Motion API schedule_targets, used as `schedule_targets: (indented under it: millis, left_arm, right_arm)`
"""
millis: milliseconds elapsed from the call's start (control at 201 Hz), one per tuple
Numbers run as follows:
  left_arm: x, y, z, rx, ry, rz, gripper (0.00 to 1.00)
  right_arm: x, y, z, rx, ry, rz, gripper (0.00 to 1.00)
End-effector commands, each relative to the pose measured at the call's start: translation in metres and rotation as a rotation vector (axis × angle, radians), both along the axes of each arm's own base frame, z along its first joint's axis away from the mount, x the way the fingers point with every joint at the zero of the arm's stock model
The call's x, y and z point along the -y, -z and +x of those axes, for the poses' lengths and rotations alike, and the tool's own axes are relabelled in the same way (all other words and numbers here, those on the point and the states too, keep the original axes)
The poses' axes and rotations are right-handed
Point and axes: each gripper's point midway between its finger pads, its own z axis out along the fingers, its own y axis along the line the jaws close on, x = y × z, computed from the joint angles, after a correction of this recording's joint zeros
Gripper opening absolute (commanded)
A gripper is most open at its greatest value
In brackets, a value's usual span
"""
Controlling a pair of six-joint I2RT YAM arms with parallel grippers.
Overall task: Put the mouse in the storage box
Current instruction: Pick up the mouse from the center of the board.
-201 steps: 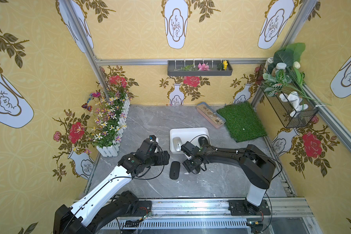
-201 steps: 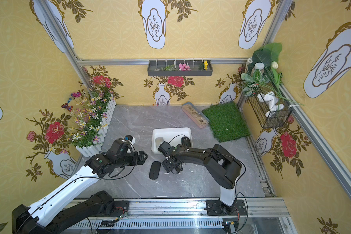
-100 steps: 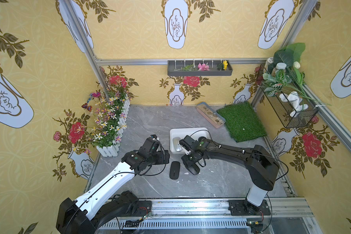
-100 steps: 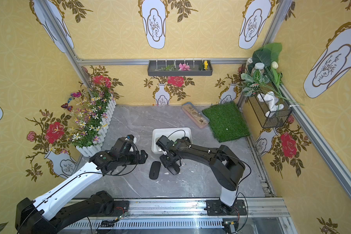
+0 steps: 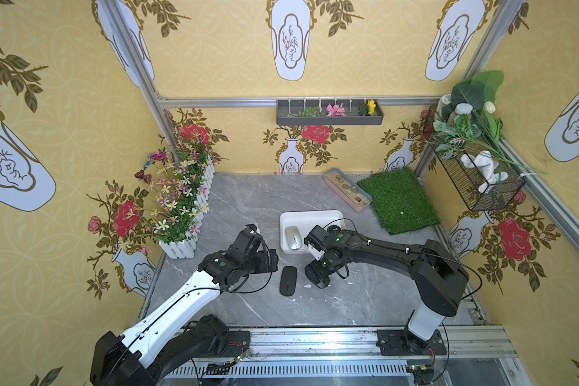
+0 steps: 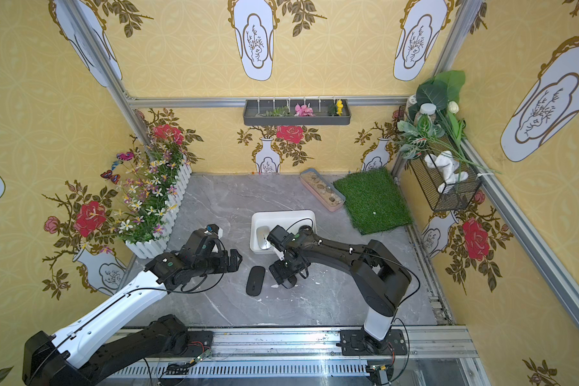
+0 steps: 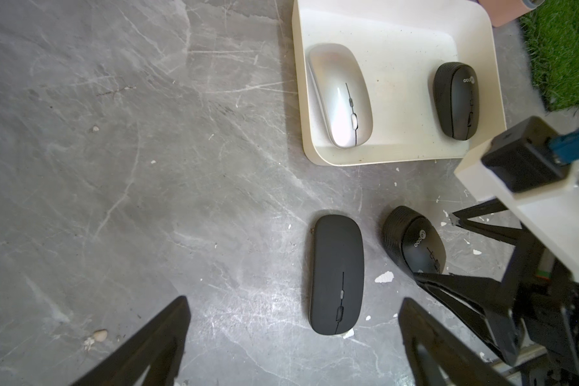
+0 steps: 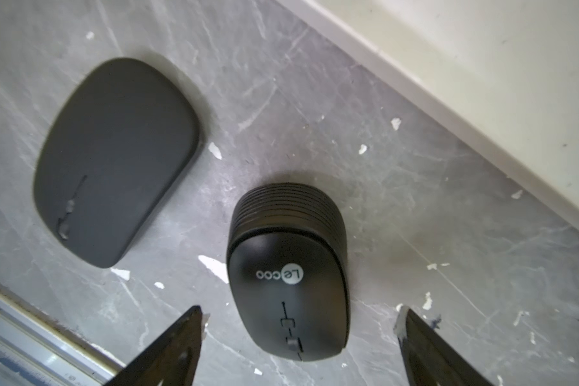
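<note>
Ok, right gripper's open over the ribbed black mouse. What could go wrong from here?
1. The right gripper straddles only the button end of the ribbed black mouse; its rounded shell could pivot or slip on closing.
2. The left gripper hangs open over the flat black mouse close by; the two grippers could collide.
3. The storage box already holds a silver mouse and a second ribbed mouse; a careless drop may land on one.

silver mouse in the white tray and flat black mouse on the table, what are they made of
The flat silver mouse looks like plastic with a satin metallic coating: a broad soft highlight runs across its back. The flat black mouse looks like matte plastic, possibly rubber-coated: it shows hardly any glare.
</note>
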Motion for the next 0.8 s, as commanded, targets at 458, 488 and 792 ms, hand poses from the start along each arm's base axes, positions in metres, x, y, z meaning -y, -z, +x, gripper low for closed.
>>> schedule_targets:
  millis: [458,488,792]
  left_arm:
    - [-0.001,-0.002,0.002,0.006,-0.022,-0.002,1.00]
    - [-0.001,-0.002,0.003,0.008,-0.021,-0.003,1.00]
    - [-0.002,-0.004,0.007,0.015,-0.031,0.006,1.00]
  right_arm:
    - [-0.016,0.023,0.008,0.000,-0.054,-0.015,0.65]
    - [-0.016,0.022,0.009,0.002,-0.054,-0.013,0.64]
    - [-0.034,-0.047,0.041,0.058,0.020,0.103,0.59]
